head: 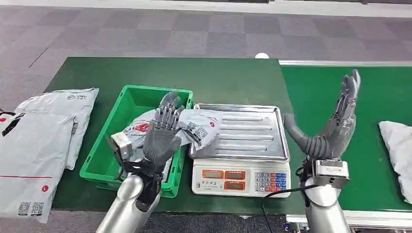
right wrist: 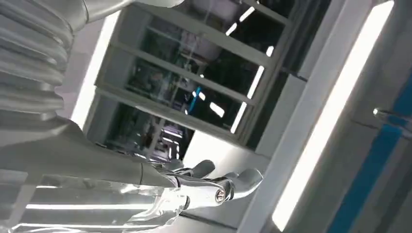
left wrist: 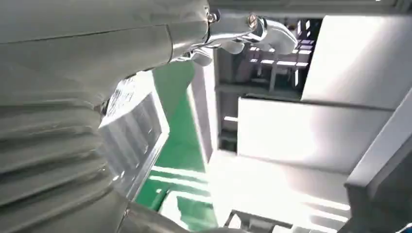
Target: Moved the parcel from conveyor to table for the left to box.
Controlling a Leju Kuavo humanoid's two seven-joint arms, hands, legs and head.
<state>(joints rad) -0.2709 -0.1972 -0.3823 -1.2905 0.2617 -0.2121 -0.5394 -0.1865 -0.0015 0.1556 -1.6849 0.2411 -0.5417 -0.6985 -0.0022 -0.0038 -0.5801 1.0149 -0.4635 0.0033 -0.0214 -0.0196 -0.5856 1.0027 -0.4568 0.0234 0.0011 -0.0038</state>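
1. Left hand raised over the green bin, fingers up and apart, back of hand to the head camera; grasps nothing.
2. Right hand raised at the near edge of the conveyor, palm turned inward, fingers straight and spread, thumb out; released, nothing in it.
3. Parcel, a grey printed bag, lies half across the bin's right rim and half on the left end of the scale tray, partly hidden behind the left hand. Contact between hand and parcel cannot be told.
4. Scale sits on the green table just right of the bin, its display and keypad facing the robot.
5. Two grey mailer bags lie stacked at the table's left edge.
6. Another white bag lies on the conveyor, far right.
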